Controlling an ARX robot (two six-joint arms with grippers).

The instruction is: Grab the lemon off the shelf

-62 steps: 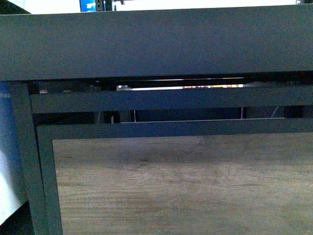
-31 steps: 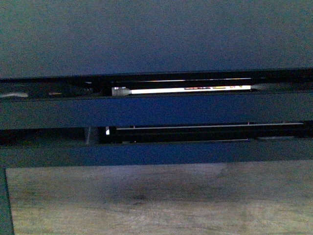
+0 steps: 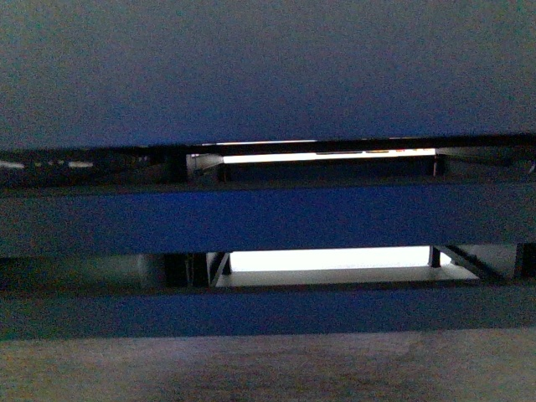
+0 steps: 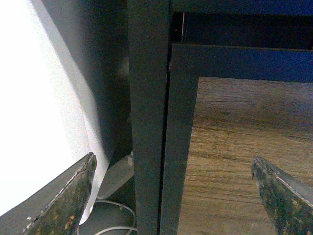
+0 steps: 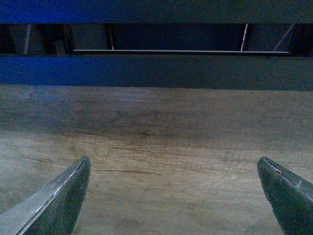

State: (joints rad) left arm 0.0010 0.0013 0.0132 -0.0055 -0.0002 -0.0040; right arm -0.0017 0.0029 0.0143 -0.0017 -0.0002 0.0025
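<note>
Pressed up close to the shelf (image 3: 268,219) in dim bluish light. Black horizontal rails right across the front view, two thin bright slots (image 3: 327,258) between them, and a strip of brown wood-grain panel (image 3: 268,373) along the lower edge.

Wide apart and empty at the left gripper (image 4: 173,157), with scuffed dark fingers (image 4: 66,200) at either side of its wrist view. Straight ahead between them, a black upright post (image 4: 146,122) of the frame, with the panel's black border touching it. On the far side of the post from the panel, a bright white surface (image 4: 39,98), a pale block (image 4: 116,175) just beside the post and a white cable (image 4: 115,208) looping near it.

Likewise spread wide and holding nothing at the right gripper (image 5: 174,158), with dark fingers (image 5: 56,198) at both edges of its wrist view. Facing the wood-grain panel square on, near it; touching or not, cannot tell. Over the panel, as in the front view, a black rail (image 5: 156,71), then a dark gap with a thin pale edge behind it.

No telling where the lemon lies relative to either gripper: not in sight in any of the three views.
</note>
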